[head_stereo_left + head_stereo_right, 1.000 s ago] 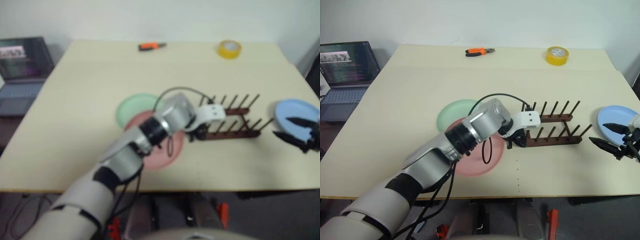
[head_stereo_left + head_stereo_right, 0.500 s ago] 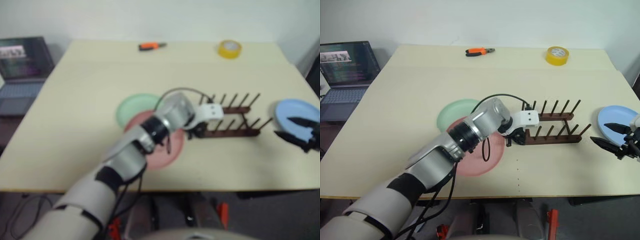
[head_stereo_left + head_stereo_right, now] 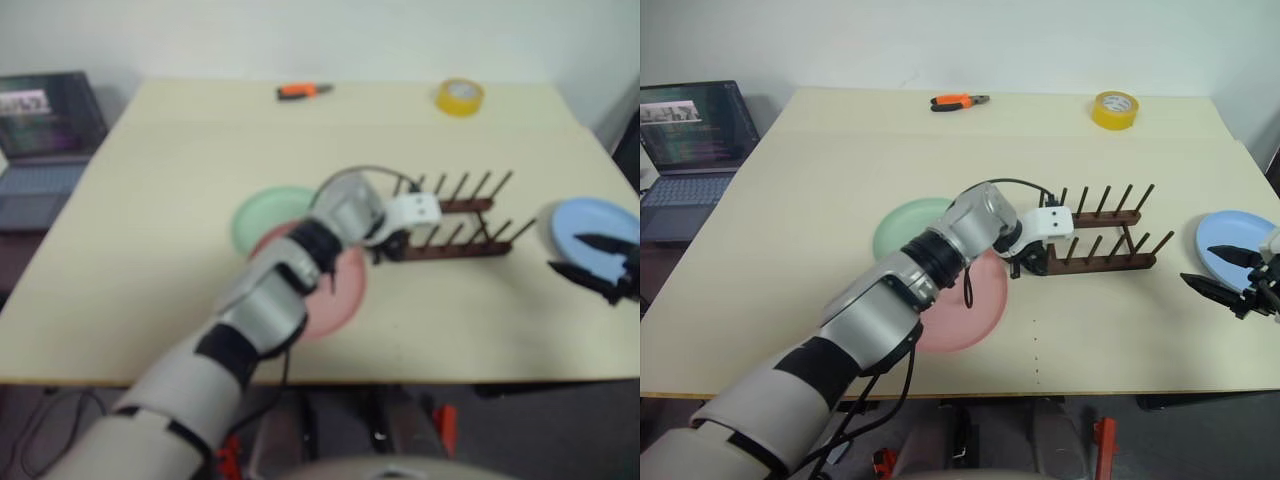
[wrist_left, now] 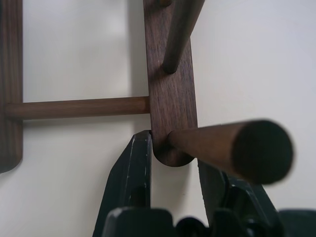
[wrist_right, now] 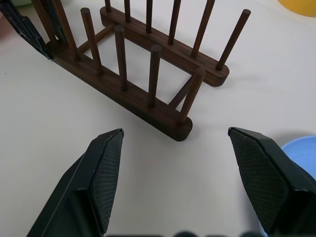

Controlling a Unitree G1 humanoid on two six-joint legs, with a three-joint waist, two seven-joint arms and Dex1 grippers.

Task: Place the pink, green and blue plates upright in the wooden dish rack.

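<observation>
Left gripper (image 3: 1032, 262) clamped near rail end of wooden dish rack (image 3: 1110, 240); rack's long axis ran toward right gripper (image 3: 1228, 274), fingers spread, empty, above blue plate (image 3: 1232, 238). Pink plate (image 3: 975, 310), green plate (image 3: 905, 225) flat behind left arm.

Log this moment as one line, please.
left gripper: shut on wooden dish rack rail end | right gripper: open, holding nothing | pink plate, green plate, blue plate: flat on table
</observation>
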